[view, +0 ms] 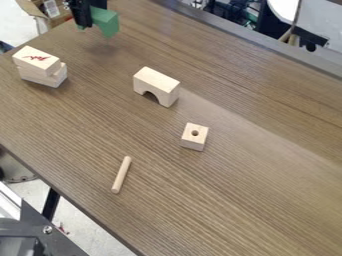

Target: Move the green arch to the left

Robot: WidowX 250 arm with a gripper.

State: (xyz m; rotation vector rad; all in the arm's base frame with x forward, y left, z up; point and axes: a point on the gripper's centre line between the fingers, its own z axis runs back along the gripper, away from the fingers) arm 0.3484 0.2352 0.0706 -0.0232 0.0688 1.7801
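Clasping the green arch (107, 21) between its closed-in jaws, your gripper (85, 22) hangs over the worktop (160, 190) at upper left

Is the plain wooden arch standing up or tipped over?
Standing up: the plain wooden arch rests on its two legs, with its curved cut-out opening down onto the table.

Gripper (85, 21): top edge cuts it off from me; it hides part of the green arch (107, 22). Red mark (35, 58) on upper block (48, 64): too small for me to make out.
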